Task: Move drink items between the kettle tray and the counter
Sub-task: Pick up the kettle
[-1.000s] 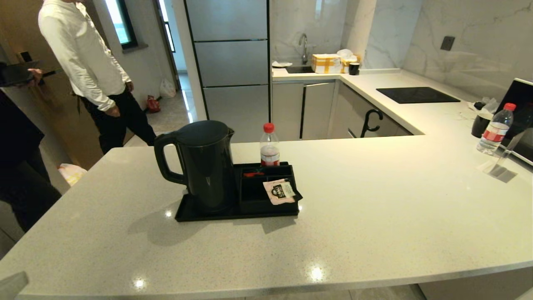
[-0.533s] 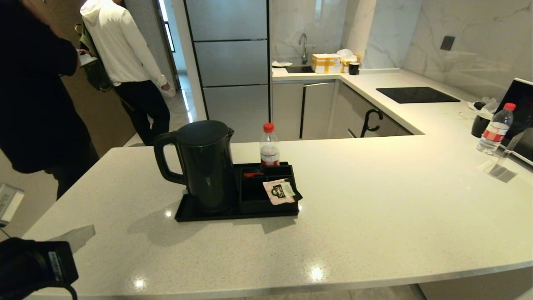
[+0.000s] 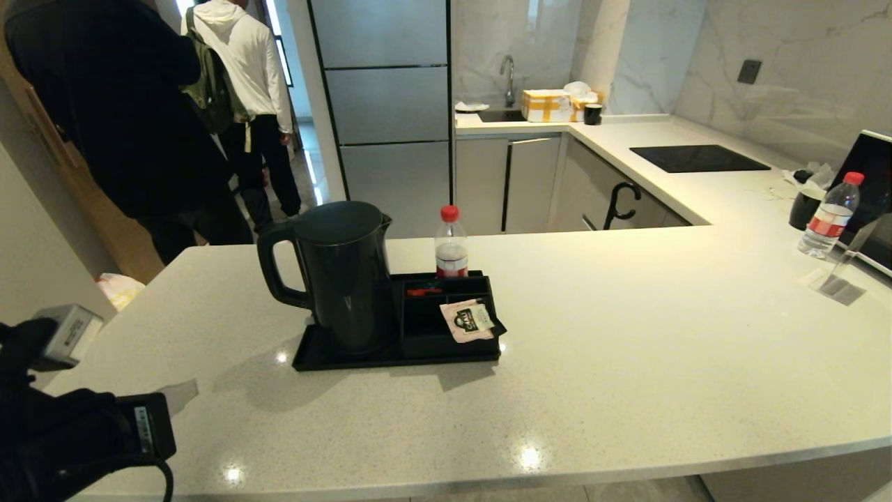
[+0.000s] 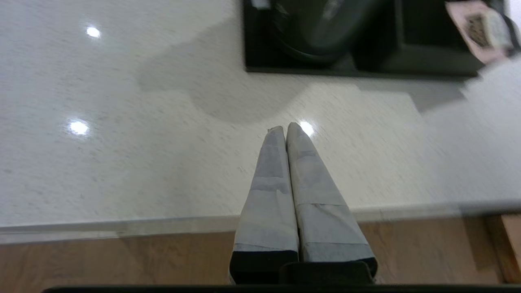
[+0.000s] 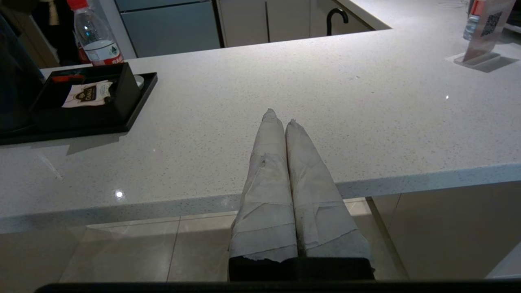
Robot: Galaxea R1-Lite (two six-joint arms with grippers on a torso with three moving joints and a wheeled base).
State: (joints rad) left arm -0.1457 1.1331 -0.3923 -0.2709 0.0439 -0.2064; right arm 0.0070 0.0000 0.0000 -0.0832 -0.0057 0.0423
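Note:
The black kettle (image 3: 341,275) stands upright on the left part of the black kettle tray (image 3: 327,359), in the middle of the pale counter (image 3: 627,335). The pink-white sachet (image 3: 468,319) lies across the rim of the tray's front right compartment. My left gripper (image 4: 285,128) is shut and empty. It hovers over the counter's near left edge, short of the tray (image 4: 293,69), the kettle (image 4: 321,24) and the sachet (image 4: 478,30). My right gripper (image 5: 281,116) is shut and empty, low by the counter's front edge, well right of the sachet (image 5: 87,94).
A red-capped bottle (image 3: 451,244) stands just behind the tray and a small red item (image 3: 424,291) lies in a back compartment. Far right are a second bottle (image 3: 828,216), a clear stand (image 3: 840,268) and a black hob (image 3: 697,159). Two people (image 3: 139,125) stand beyond the counter's left end.
My left arm has come up into view at the lower left and moved right over the counter's edge. The people behind have shifted. The tray's things have not moved.

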